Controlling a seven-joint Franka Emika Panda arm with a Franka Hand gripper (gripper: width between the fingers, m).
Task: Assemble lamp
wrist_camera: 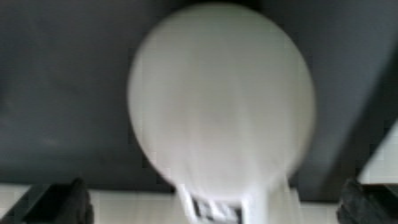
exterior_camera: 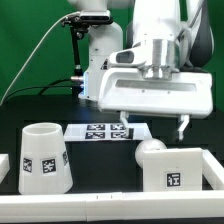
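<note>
Black table (exterior_camera: 100, 170); shade (exterior_camera: 44, 157) beside marker board (exterior_camera: 108, 131).

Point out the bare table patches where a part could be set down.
The bare black table is free between the tapered white plastic shade and the round white bulb, in front of the flat white marker board. On the exterior view's right it is crowded: bulb, angular white base, and the open gripper overhead.

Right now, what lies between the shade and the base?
In the exterior view, the round bulb sits against the base; between it and the shade is bare black table.
</note>
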